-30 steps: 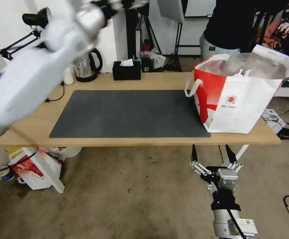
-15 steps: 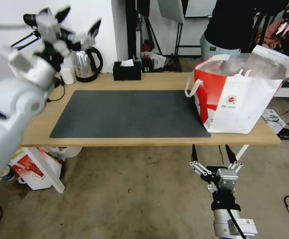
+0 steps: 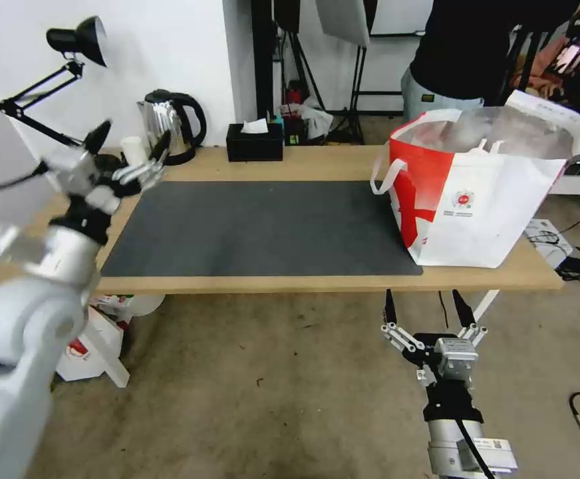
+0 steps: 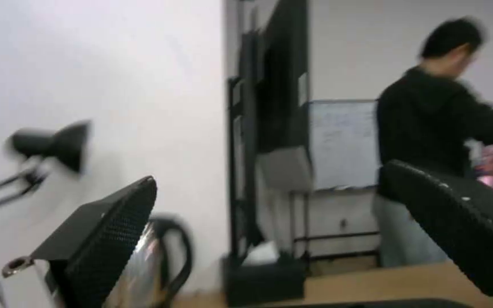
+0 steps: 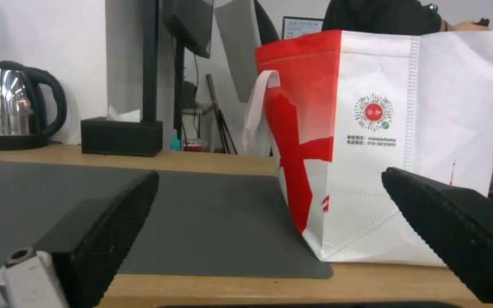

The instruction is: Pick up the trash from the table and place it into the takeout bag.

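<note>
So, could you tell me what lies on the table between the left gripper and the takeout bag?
Between the left gripper and the takeout bag, the head view shows just bare dark grey mat on the table.

takeout bag (image 3: 483,193) on table (image 3: 316,283) R end | kettle (image 3: 170,133) rear L

On the takeout bag (image 5: 429,128) I see a small round red logo (image 5: 374,112) with two lines of tiny print below, too small to read.

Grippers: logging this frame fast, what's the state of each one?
Left gripper: open, empty, above the table's left end.
Right gripper: open, empty, in front of the table's front edge, higher than the table top.
</note>
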Tool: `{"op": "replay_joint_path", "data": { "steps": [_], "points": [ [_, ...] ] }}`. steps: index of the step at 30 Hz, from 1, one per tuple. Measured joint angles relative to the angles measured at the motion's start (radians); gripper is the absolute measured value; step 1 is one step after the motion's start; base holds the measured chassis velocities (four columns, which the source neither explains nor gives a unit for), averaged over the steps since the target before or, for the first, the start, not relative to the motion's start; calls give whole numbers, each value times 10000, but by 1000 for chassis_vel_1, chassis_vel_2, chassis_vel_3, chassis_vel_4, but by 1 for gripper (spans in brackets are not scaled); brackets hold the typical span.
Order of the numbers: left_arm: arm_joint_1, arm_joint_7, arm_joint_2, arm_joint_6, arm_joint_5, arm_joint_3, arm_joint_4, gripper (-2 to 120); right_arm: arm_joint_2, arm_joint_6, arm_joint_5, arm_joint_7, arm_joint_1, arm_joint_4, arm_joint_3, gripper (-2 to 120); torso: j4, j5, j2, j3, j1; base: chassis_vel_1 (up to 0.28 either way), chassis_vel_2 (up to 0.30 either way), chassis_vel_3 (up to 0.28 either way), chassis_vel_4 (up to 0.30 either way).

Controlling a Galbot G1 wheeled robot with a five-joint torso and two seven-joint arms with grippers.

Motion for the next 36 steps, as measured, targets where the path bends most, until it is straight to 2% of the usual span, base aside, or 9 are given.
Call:
{"op": "replay_joint_path", "data": {
  "steps": [2,4,5,8,12,18,21,32,36],
  "points": [
    [919,8,-990,-515,1013,-88,-62,100,0,0,1,-2,-3,1,-2,100,-4,1,0,0,1,0,0,0,0],
    [1413,2,-1572,-835,1514,-107,-79,100,-2,0,0,-3,-2,0,-3,100,0,-1,0,0,0,0,0,0,0],
    [1413,2,-1572,-835,1514,-107,-79,100,-2,0,0,-3,-2,0,-3,100,0,-1,0,0,0,0,0,0,0],
    [2363,-33,-2517,-1558,2364,3,-87,100,-1,0,0,-1,-1,0,0,100,0,2,0,0,0,0,0,0,0],
    [2978,-196,-3158,-1896,2934,197,-92,100,-1,0,0,-1,-1,0,0,100,-6,2,0,0,1,0,0,0,0],
    [3543,-402,-3648,-1975,3325,800,-242,100,-1,0,0,-1,-1,0,-3,100,-2,2,0,1,0,0,0,0,0],
    [3701,-359,-3973,-2353,4139,1033,-174,100,-1,0,0,-1,-1,0,-2,100,-6,2,0,1,1,0,0,0,0],
    [4206,-276,-3976,-2860,4496,1536,91,100,-1,0,0,-1,-2,0,-3,100,-3,-1,0,1,2,0,0,0,0],
    [4258,-286,-3774,-3101,4607,1834,641,100,-1,0,0,-1,-2,0,-2,100,-3,0,-1,1,2,0,0,0,0]
  ]
}}
